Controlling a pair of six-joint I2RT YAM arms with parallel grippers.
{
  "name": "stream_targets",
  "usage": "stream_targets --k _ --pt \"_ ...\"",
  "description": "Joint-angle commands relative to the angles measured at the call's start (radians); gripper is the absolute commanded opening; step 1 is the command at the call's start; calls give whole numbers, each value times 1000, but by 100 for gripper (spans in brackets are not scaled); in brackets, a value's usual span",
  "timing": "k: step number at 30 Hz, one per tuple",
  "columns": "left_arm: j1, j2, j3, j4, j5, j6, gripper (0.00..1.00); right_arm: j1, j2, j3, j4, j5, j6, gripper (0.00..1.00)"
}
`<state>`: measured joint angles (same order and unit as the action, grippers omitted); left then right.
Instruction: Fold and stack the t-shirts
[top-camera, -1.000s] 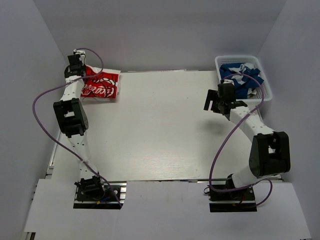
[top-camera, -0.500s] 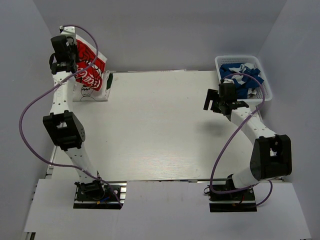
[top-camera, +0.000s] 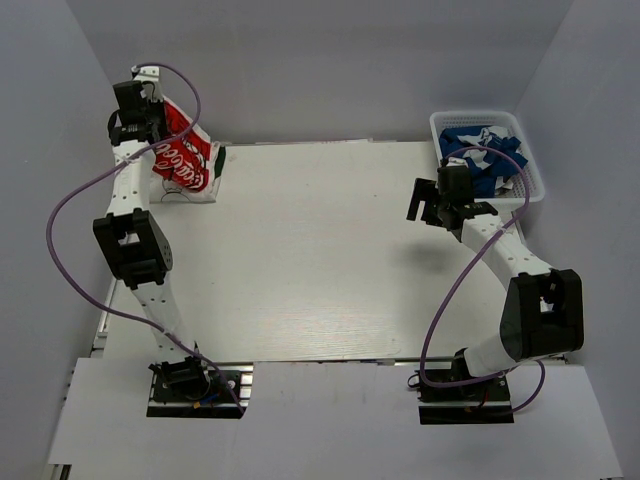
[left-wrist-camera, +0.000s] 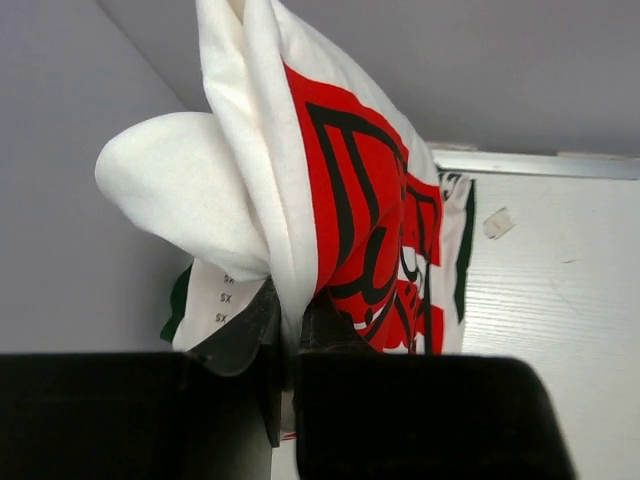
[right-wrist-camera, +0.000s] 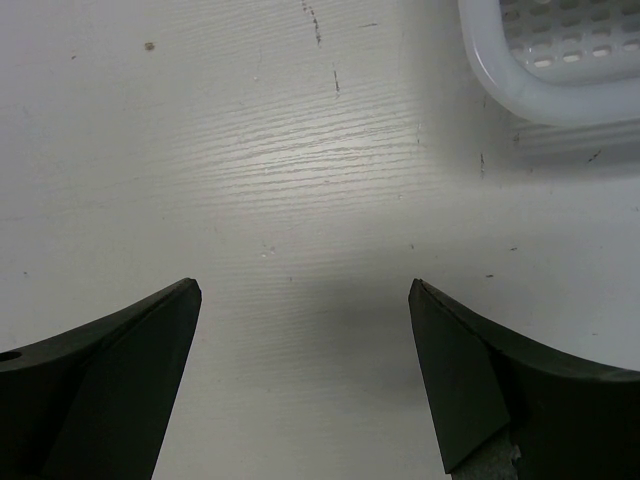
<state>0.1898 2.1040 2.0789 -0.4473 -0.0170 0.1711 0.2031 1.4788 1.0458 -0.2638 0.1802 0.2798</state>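
My left gripper (top-camera: 148, 120) is shut on a white t-shirt with a red graphic (top-camera: 180, 155), holding it up by a bunched fold at the table's far left corner. In the left wrist view the cloth (left-wrist-camera: 350, 200) drapes away from the fingers (left-wrist-camera: 245, 330) that pinch it. Below it lies a white t-shirt with dark green print (top-camera: 216, 165), its green edge (left-wrist-camera: 466, 250) showing on the table. A royal blue t-shirt (top-camera: 482, 150) fills the basket at the far right. My right gripper (top-camera: 445, 212) hovers open over bare table (right-wrist-camera: 305, 290), just left of the basket.
The white mesh basket (top-camera: 530, 185) stands at the table's far right corner; its rim (right-wrist-camera: 500, 75) shows in the right wrist view. Grey walls close in the left, back and right sides. A white wood-grain tabletop (top-camera: 320, 260) lies between the arms.
My left gripper lifted the red-graphic t-shirt off the table into the air, then came down slightly. The right arm has barely moved.
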Motion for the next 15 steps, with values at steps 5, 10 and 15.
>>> stream_targets --k 5,10,15 --pt "-3 -157 93 -16 178 -73 0 1 -28 8 17 -36 -1 90" --pt "-3 -183 115 -34 212 -104 0 -1 -32 0 15 -64 7 90" --pt "-3 -158 133 -54 163 -125 0 1 -23 2 12 -88 9 90"
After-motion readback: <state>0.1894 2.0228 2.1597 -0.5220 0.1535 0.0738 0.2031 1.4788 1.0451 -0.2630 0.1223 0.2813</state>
